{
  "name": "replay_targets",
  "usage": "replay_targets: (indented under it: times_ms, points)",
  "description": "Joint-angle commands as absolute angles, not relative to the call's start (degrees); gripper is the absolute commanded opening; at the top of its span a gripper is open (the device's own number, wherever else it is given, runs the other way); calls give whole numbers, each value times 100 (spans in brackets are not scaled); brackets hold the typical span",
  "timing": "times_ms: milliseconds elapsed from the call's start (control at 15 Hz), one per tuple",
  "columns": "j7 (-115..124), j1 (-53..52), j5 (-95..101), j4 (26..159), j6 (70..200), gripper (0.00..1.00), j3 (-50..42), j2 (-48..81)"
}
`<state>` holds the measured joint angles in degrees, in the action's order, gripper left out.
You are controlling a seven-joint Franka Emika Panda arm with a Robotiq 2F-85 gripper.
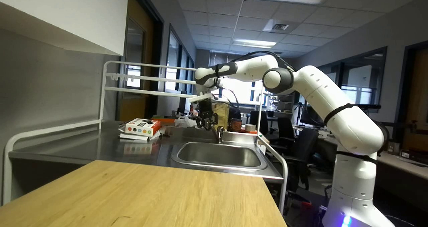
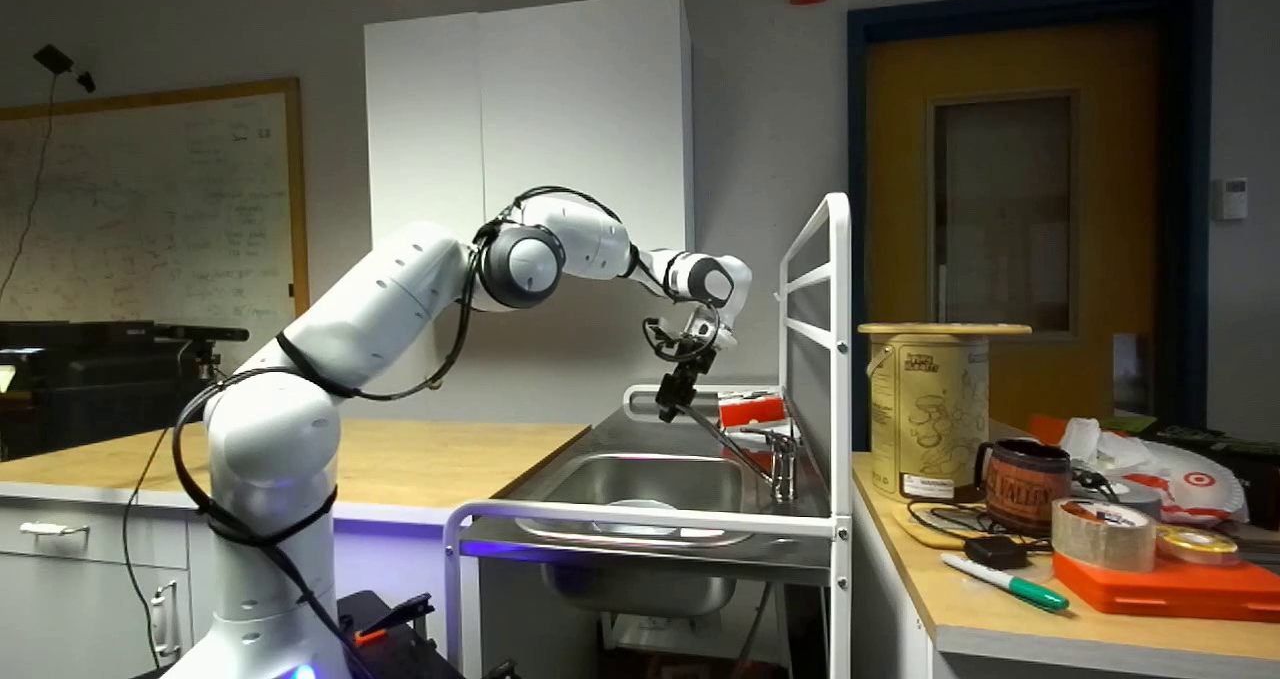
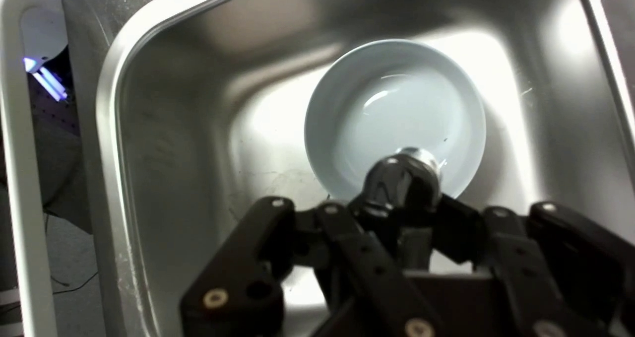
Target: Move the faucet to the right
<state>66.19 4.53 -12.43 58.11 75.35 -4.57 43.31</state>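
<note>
- One silvery metal faucet with a long, thin, slanting spout is standing lower than the black two-fingered pincer and beyond it, its spout reaching up to the pincer.
- Both fingers are flanking the spout's rounded outer end closely; the pincer seems to be gripping it.
- Being rigid and apparently fixed at its foot, the faucet is probably calling for a sideways swing, not a lift; its joint could be resisting, and the polished metal could be slipping. Holding near the outer end should be giving good leverage.
- Beneath the pincer, a rectangular steel sink basin is holding a pale, glossy, round bowl, well apart from the spout and hardly standing in the way.
- Beyond the pincer, past the faucet's foot, a white tubular rack is rising, probably posing the main risk to a wide swing; its low white rail is running along one side of the basin.
- Opposite that rail, well apart from the pincer, a red-and-white printed carton is lying farther along the steel worktop, apparently out of the way.
</note>
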Motion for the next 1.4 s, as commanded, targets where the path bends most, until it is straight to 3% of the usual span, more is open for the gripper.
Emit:
replay_targets:
  times_ms: [0,1333]
  points:
    - [6470,534,-1291,5347,7284,7,-451,4560]
    - [6283,795,-904,5482,6928,7,-482,4903]
